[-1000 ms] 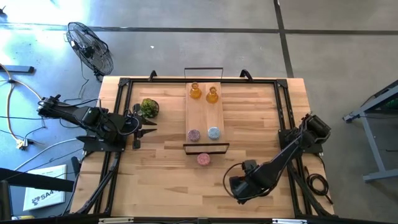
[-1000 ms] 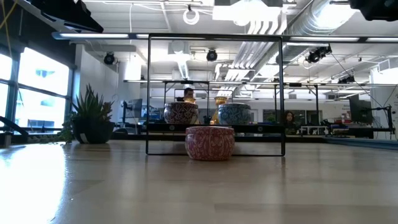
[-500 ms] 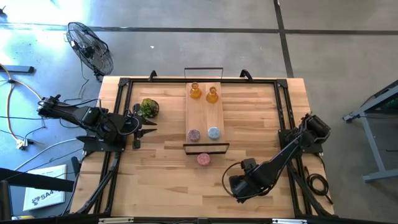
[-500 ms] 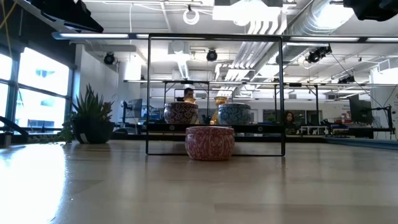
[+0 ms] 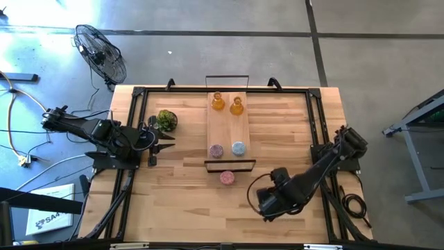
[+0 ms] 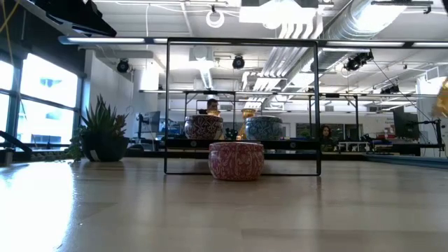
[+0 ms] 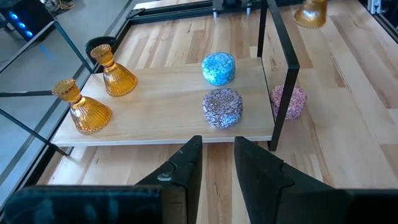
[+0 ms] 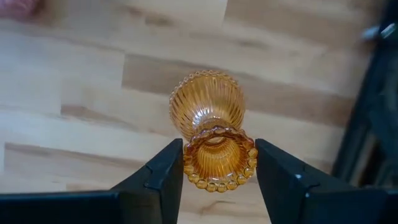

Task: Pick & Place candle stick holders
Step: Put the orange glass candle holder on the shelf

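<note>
The right gripper (image 8: pixel 215 163) pinches an amber holder (image 8: pixel 211 127) by its beaded neck, one finger on each side; the holder's long axis runs straight away from the wrist, its ribbed bulb end pointing toward the table (image 5: pixel 180 201) and its open mouth toward the camera. In the high view this gripper (image 5: pixel 267 201) hangs over the table's near right part, and the holder itself is hidden under the arm there. The left gripper (image 7: pixel 217 163) waits by the table's left edge, beside the potted plant (image 5: pixel 166 120), its fingers slightly spread and holding nothing. On the wooden tray (image 5: pixel 228 132) two more amber holders (image 5: pixel 218 101) stand upright at the far end, with a purple holder (image 5: pixel 216 150) and a blue holder (image 5: pixel 238 147) at the near end. A pink holder (image 5: pixel 227 177) sits on the table just outside the tray's near handle. The amber blur at the low view's right edge may be the lifted holder.
</note>
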Available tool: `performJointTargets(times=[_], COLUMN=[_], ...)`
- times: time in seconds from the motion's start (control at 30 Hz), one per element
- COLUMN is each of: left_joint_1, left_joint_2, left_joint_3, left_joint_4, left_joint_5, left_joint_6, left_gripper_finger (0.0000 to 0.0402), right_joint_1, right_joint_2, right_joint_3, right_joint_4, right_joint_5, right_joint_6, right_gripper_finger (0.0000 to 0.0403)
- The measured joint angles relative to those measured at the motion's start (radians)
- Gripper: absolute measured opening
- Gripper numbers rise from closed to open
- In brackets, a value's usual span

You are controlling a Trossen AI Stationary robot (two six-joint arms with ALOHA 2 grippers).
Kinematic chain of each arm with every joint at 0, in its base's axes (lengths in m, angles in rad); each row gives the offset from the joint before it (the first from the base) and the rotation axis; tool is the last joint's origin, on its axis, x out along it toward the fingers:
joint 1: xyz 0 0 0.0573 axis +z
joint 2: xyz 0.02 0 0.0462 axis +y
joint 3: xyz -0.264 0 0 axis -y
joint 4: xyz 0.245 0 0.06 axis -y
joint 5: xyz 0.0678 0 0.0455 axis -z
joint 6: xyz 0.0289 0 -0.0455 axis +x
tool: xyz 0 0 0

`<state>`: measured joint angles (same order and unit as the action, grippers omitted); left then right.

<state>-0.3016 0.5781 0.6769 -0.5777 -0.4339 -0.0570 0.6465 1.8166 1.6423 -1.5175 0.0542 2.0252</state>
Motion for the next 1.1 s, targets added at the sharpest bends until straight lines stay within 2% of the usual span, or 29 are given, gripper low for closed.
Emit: performJointTargets(times=[0.13, 0.3, 0.57, 0.87, 1.1], left_joint_1=[0.000, 0.000, 0.000, 0.000, 0.000], left_joint_2=[0.000, 0.000, 0.000, 0.000, 0.000], left_joint_3=[0.000, 0.000, 0.000, 0.000, 0.000], left_joint_4=[0.000, 0.000, 0.000, 0.000, 0.000], left_joint_5=[0.000, 0.000, 0.000, 0.000, 0.000], left_joint_6=[0.000, 0.000, 0.000, 0.000, 0.000], left_gripper_finger=[0.0092, 0.0092, 0.0092, 0.0092, 0.0092], right_joint_1=[-0.045, -0.116, -0.235, -0.308, -0.442], right_joint_2=[-0.014, -0.079, -0.171, -0.246, -0.284], right_joint_3=[0.063, 0.056, 0.044, 0.044, 0.044], right_joint_4=[-0.053, -0.055, -0.056, -0.054, -0.054], right_joint_5=[0.033, 0.123, 0.201, 0.230, 0.288], right_joint_6=[-0.108, -0.232, -0.413, -0.548, -0.752], right_gripper_finger=[0.0158, 0.0158, 0.0158, 0.0158, 0.0158])
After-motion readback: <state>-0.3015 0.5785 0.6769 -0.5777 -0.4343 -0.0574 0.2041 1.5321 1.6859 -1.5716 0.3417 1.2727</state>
